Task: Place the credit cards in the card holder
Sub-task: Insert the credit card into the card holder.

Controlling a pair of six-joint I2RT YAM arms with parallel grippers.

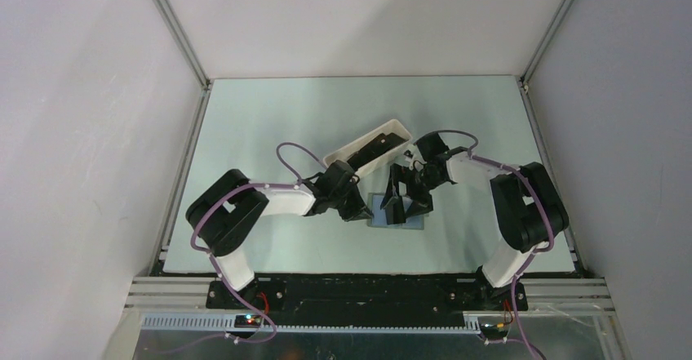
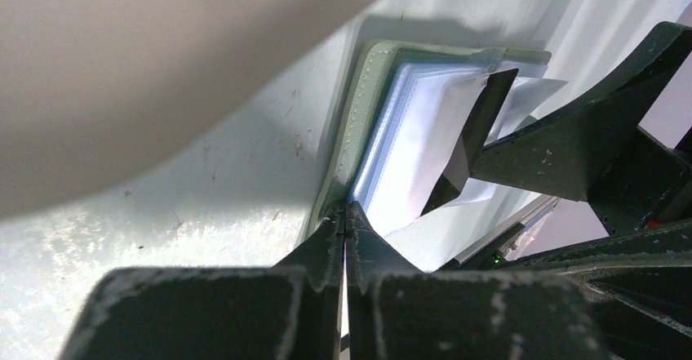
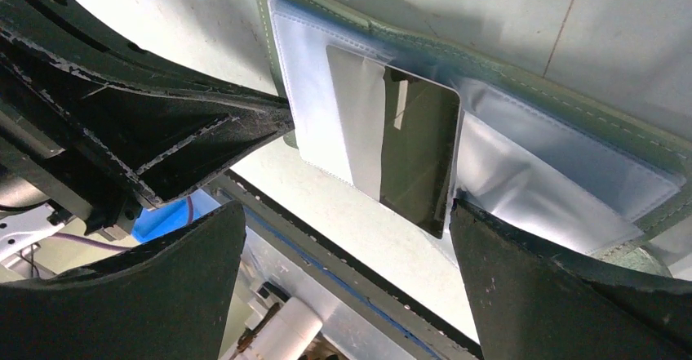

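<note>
pale table (image 1: 269,131); open card holder (image 3: 538,164), credit card (image 3: 416,156) on it.

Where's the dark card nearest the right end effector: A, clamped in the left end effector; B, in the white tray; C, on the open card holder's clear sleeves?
C: the right wrist view shows the card on the sleeves of the card holder, in front of the open right end effector.
</note>
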